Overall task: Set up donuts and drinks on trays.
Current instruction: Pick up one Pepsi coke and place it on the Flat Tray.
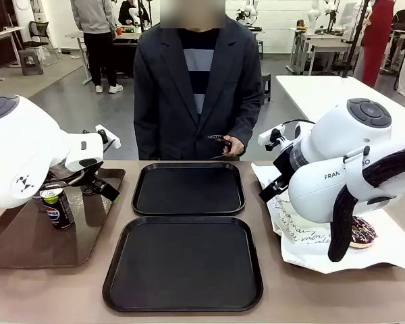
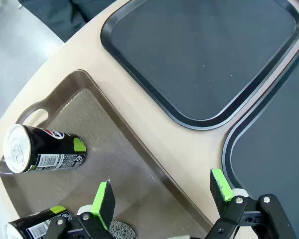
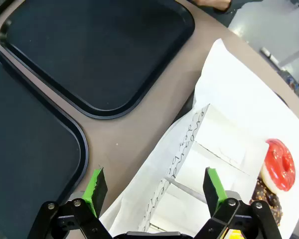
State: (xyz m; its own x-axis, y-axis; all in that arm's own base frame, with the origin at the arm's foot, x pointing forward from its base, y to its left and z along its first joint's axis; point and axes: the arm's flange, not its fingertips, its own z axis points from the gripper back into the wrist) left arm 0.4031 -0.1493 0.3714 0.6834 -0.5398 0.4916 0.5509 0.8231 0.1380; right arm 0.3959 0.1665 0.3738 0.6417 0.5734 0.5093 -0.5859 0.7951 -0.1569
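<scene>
Drink cans (image 2: 42, 149) stand on the glossy brown tray (image 2: 114, 149), just left of the left gripper (image 2: 161, 186), whose jaws gape wide and empty above that tray's right rim.

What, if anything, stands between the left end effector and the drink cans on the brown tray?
Nothing visible does. The open left end effector hangs over the brown tray's edge; one can sits ahead across bare tray floor, another close beside one finger. The black trays are bare too.
</scene>
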